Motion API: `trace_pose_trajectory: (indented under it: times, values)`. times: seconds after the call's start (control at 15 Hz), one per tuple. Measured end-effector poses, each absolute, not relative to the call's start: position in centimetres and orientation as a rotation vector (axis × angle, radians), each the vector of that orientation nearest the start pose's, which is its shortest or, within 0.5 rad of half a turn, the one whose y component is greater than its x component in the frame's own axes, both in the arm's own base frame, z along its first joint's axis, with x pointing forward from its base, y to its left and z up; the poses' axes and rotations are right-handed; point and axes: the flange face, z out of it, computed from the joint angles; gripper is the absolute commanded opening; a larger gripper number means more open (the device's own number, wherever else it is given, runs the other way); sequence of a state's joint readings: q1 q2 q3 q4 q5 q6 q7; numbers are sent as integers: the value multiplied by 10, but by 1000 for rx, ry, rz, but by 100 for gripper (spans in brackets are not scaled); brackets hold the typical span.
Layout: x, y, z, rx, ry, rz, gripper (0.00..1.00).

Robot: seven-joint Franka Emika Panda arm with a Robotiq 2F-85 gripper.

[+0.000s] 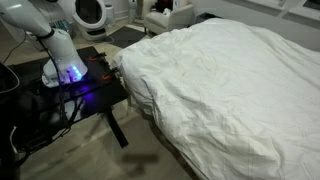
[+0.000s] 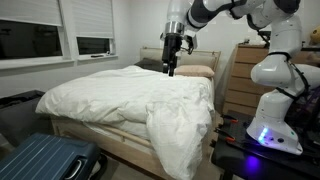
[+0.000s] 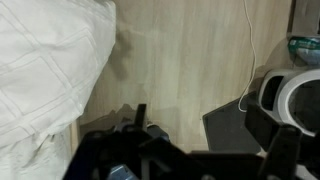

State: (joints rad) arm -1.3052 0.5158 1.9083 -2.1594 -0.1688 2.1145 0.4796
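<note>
Since your gripper (image 2: 170,70) hangs wide open and empty beside the duvet (image 2: 110,100), pillow (image 2: 196,72) at its 3 o'clock, shift over the bed, drop straight and pinch a raised fold.

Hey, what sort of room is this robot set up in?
Most likely a bedroom: a bed under a rumpled white duvet, pillows at its head, and a wooden dresser beside it.

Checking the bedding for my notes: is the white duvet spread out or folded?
Spread out: the duvet covers the bed, wrinkled, with one corner draping down the side.
</note>
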Motion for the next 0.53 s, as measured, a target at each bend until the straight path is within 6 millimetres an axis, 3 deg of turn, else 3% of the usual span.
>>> trace_pose_trajectory:
  times: [0.27,0.53]
  values:
    - [463,236,476,-2829,-311,75,100]
    - [475,219,466,-2921,-313,-1,100]
